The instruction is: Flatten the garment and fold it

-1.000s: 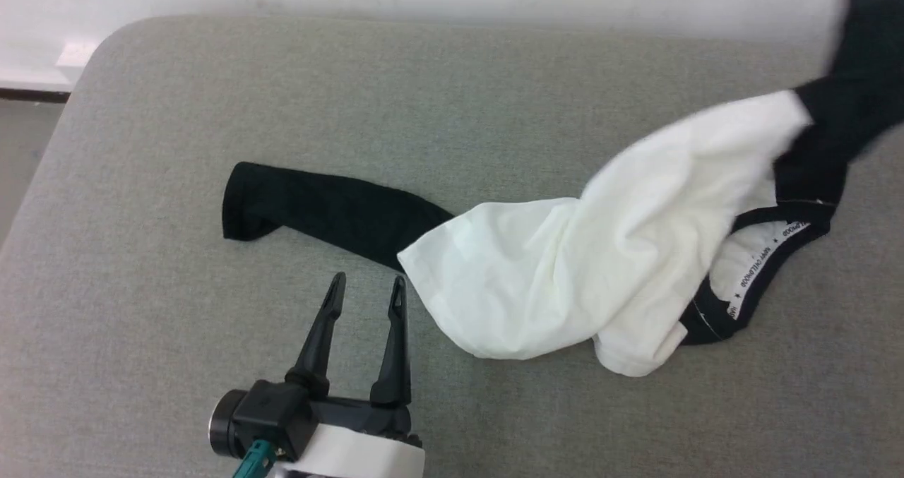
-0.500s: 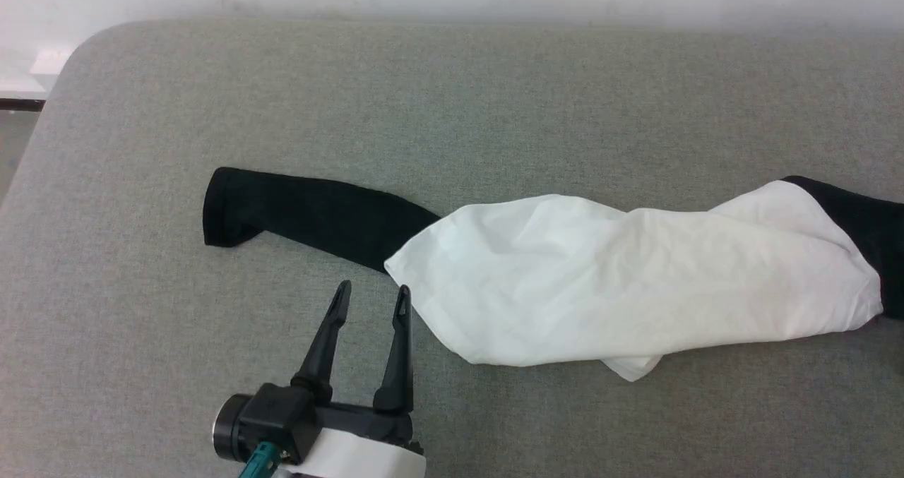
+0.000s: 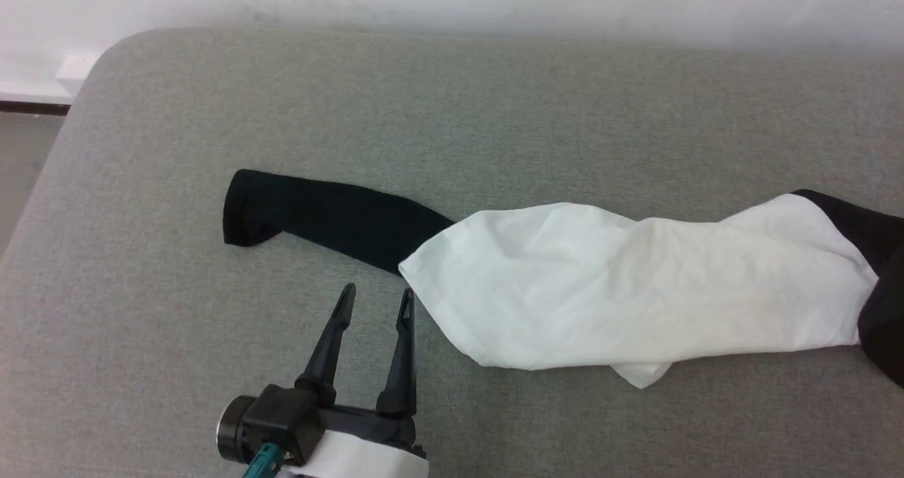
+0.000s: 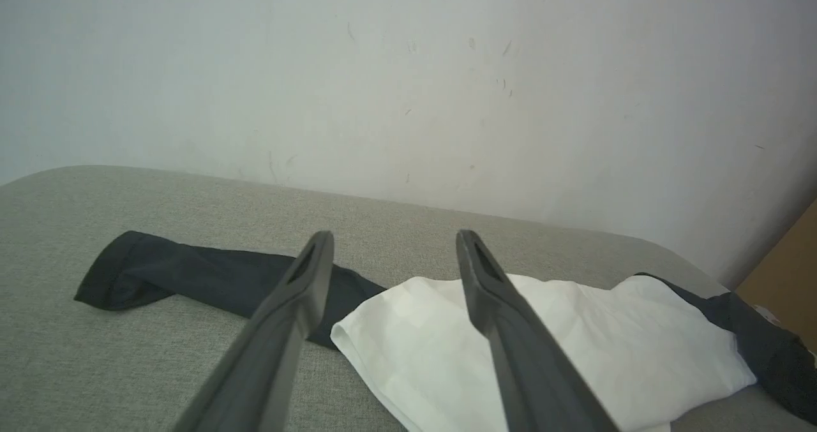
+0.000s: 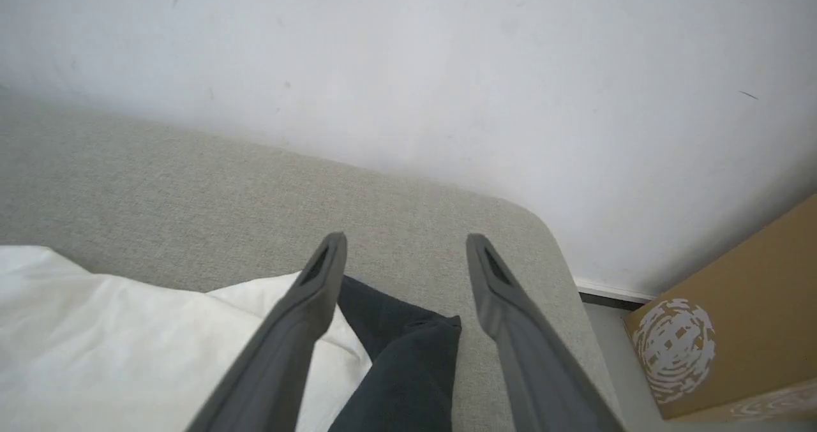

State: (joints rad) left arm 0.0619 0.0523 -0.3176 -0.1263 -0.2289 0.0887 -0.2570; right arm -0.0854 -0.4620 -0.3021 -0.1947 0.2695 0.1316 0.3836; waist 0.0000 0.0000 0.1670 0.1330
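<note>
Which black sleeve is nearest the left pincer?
The left sleeve, stretched out just beyond the left pincer; the other sleeve lies bunched at the far right.

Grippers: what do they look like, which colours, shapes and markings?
The left gripper has two long, black, tapering fingers, each with a narrow slot near the tip, on a black block with a round silver-edged end and a teal plug; its forearm is white. The right gripper has the same slotted dark fingers.

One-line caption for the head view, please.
Open left pincer poised beside a bunched garment stretched across the grey cushion, one black sleeve trailing left.
</note>
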